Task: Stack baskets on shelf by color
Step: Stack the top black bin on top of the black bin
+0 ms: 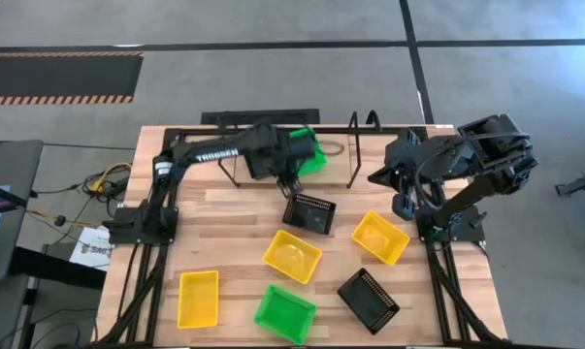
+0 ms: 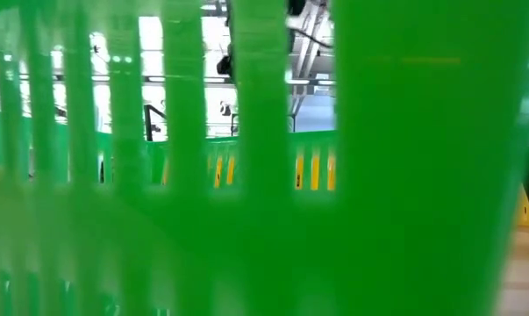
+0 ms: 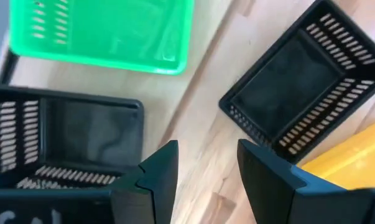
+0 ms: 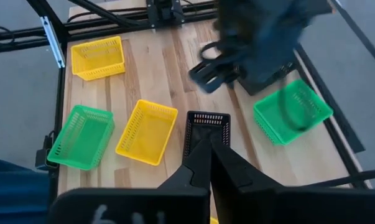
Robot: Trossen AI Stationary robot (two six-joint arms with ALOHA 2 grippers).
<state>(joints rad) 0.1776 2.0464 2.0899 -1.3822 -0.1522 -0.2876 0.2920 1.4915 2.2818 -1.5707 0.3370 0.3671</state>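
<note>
My left gripper (image 1: 289, 184) (image 3: 206, 155) is open and touches nothing. It hovers between two black baskets: one (image 3: 63, 143) beside a green basket (image 1: 313, 152) (image 3: 106, 31) at the shelf (image 1: 353, 150), the other (image 1: 308, 211) (image 3: 305, 87) resting on the tabletop. My right gripper (image 1: 406, 204) (image 4: 211, 149) is shut and empty, held back at the table's right side. On the table lie three yellow baskets (image 1: 292, 255) (image 1: 379, 236) (image 1: 197, 298), two black ones (image 1: 368, 299) and a green one (image 1: 284, 312). The left arm hides the shelf's black basket in the high view.
A green basket wall (image 2: 246, 175) stands right against the low camera and blocks that view. The shelf's upright black wire loops (image 1: 372, 121) rise along the far edge. Bare wood (image 1: 224, 223) lies between the left arm base and the middle baskets.
</note>
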